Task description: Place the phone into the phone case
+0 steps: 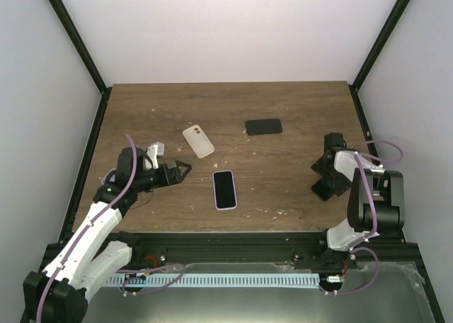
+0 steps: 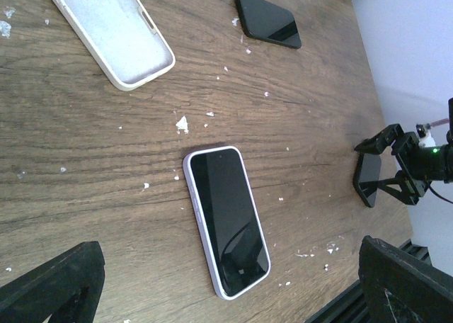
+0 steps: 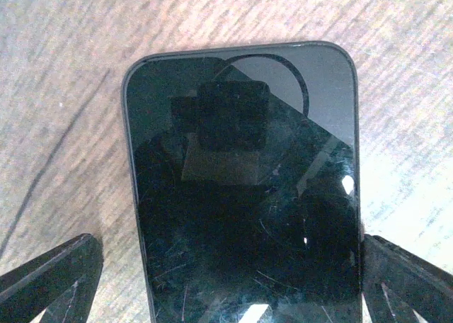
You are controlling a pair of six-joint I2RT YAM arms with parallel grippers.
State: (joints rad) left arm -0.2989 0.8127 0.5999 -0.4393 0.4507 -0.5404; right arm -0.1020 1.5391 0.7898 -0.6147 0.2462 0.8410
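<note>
My right gripper (image 1: 326, 179) straddled a black phone (image 3: 244, 188) lying flat on the table (image 1: 297, 103), jaws apart, placed to pinch its sides. The left gripper (image 1: 184, 171), also apart, hung near the empty case (image 1: 198, 141).

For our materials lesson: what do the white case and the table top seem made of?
White case: probably silicone or soft plastic, matte, no glare; inside looks felt-lined. Table top: wood or wood-look laminate, dull brown, visible grain lines.
</note>
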